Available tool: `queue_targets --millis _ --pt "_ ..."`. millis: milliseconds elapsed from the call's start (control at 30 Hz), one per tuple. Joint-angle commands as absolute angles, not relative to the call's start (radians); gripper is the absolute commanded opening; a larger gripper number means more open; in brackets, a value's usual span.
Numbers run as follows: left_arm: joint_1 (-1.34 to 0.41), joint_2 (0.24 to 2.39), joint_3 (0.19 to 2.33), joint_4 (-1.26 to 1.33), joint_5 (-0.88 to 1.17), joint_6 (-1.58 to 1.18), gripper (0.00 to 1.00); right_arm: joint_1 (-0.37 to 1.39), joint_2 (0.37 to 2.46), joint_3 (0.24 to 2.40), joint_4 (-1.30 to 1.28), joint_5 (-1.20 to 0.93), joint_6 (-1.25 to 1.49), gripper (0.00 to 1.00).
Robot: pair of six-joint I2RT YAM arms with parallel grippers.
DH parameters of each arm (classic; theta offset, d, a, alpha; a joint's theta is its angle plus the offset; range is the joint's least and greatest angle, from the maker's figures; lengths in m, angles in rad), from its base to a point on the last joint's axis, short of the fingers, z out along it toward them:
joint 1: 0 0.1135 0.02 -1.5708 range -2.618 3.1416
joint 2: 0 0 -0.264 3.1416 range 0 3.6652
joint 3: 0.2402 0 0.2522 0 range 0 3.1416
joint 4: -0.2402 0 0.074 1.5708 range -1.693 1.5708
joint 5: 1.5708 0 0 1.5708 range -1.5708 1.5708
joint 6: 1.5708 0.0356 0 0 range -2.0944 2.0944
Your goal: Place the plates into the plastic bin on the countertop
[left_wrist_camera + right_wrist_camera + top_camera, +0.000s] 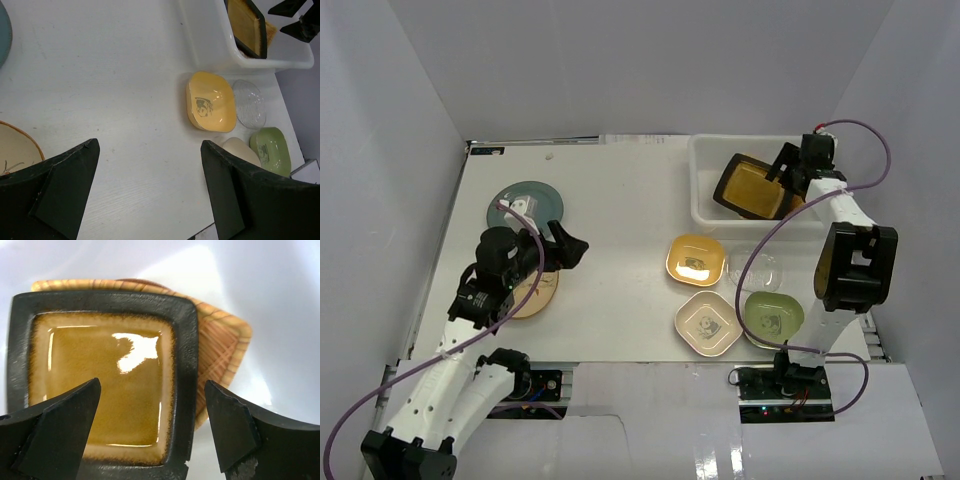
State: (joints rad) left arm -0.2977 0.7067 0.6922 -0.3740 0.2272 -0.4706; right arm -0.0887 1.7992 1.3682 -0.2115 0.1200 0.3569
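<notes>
"So, what fills the white table (620, 190)?"

"At its far right corner sits the plastic bin (703, 195), white and translucent with a rolled rim. Inside, a black-rimmed plate (105, 385) with a glossy yellow well lies tilted on a woven tray (222, 345)."

"And outside the bin?"

"A teal round plate (520, 195) lies far left, and a tan oval plate (538, 296) sits partly under the left arm. Right of centre, close together, are the yellow (695, 260), cream (708, 323) and green (772, 315) squares and a clear glass dish (757, 268). The green one is near the table's front edge."

"Any open room?"

"A broad bare strip down the middle, between the teal plate and the squares."

"The tools?"

"The left tool (150, 195) hangs wide and empty over that strip. The right tool (152, 432) is spread wide above the black-rimmed plate, gripping nothing."
</notes>
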Motion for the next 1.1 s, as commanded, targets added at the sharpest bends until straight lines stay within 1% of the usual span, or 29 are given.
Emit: queue_targets --millis 0,67,167,200,267,300,333,367,400,433,467,500,533,567,600,633,667,767,800,833,867,933,1000,1067 --pt "-0.301 0.736 0.753 -0.373 0.135 -0.457 0.94 -0.025 1.755 1.413 -0.235 0.507 0.207 0.90" --pt "-0.301 0.767 0.770 -0.374 0.143 -0.451 0.93 -0.009 1.740 1.404 -0.233 0.544 0.209 0.90" --pt "-0.301 0.837 0.807 -0.373 0.137 -0.456 0.92 -0.008 1.658 1.342 -0.180 0.453 0.258 0.90" --pt "-0.301 0.853 0.816 -0.368 0.121 -0.466 0.92 -0.002 1.590 1.288 -0.129 0.361 0.296 0.91" --pt "-0.298 0.908 0.819 -0.345 0.085 -0.480 0.92 0.043 1.505 1.212 -0.051 0.260 0.330 0.98" --pt "-0.288 0.929 0.824 -0.342 0.080 -0.491 0.91 0.067 1.462 1.174 -0.014 0.171 0.339 1.00" --pt "-0.263 0.965 0.828 -0.334 0.083 -0.514 0.91 0.128 1.384 1.098 0.067 0.131 0.366 0.89" --pt "-0.247 0.979 0.827 -0.325 0.081 -0.525 0.91 0.164 1.350 1.057 0.104 0.089 0.374 0.86" --pt "-0.203 0.991 0.822 -0.318 0.087 -0.541 0.91 0.252 1.291 1.022 0.132 0.036 0.379 0.80" --pt "-0.175 1.003 0.819 -0.308 0.094 -0.575 0.90 0.306 1.264 0.955 0.171 0.031 0.402 0.61" --pt "-0.154 1.021 0.816 -0.298 0.091 -0.589 0.90 0.354 1.241 0.918 0.204 0.020 0.405 0.51" --pt "-0.131 1.029 0.810 -0.287 0.072 -0.604 0.90 0.459 1.214 0.887 0.228 -0.023 0.411 0.44" --pt "-0.079 1.038 0.798 -0.264 0.046 -0.627 0.89 0.518 1.206 0.862 0.259 -0.026 0.425 0.32" --pt "-0.049 1.063 0.798 -0.259 0.041 -0.632 0.89 0.569 1.203 0.827 0.267 -0.032 0.422 0.29" --pt "0.015 1.075 0.798 -0.258 0.025 -0.638 0.89 0.671 1.206 0.818 0.271 -0.035 0.417 0.29" --pt "0.067 1.089 0.790 -0.252 0.015 -0.661 0.88 0.722 1.209 0.807 0.276 -0.031 0.419 0.28" --pt "0.145 1.112 0.782 -0.242 0.017 -0.673 0.88 0.811 1.225 0.780 0.314 -0.031 0.429 0.28" --pt "0.241 1.153 0.735 -0.163 0.067 -0.712 0.88 0.915 1.284 0.750 0.411 -0.046 0.484 0.28" --pt "0.294 1.188 0.726 -0.138 0.095 -0.715 0.88 0.977 1.339 0.753 0.428 -0.061 0.495 0.30" --pt "0.320 1.206 0.716 -0.077 0.125 -0.715 0.88 1.006 1.368 0.758 0.443 -0.070 0.502 0.34" --pt "0.340 1.219 0.703 -0.048 0.180 -0.715 0.88 1.031 1.394 0.765 0.454 -0.093 0.503 0.36" --pt "0.400 1.271 0.699 0.030 0.228 -0.712 0.88 1.097 1.454 0.781 0.474 -0.113 0.517 0.43" --pt "0.440 1.331 0.721 0.052 0.248 -0.697 0.88 1.144 1.480 0.779 0.488 -0.120 0.518 0.47" --pt "0.457 1.449 0.751 0.075 0.309 -0.681 0.88 1.172 1.486 0.769 0.495 -0.130 0.515 0.47"
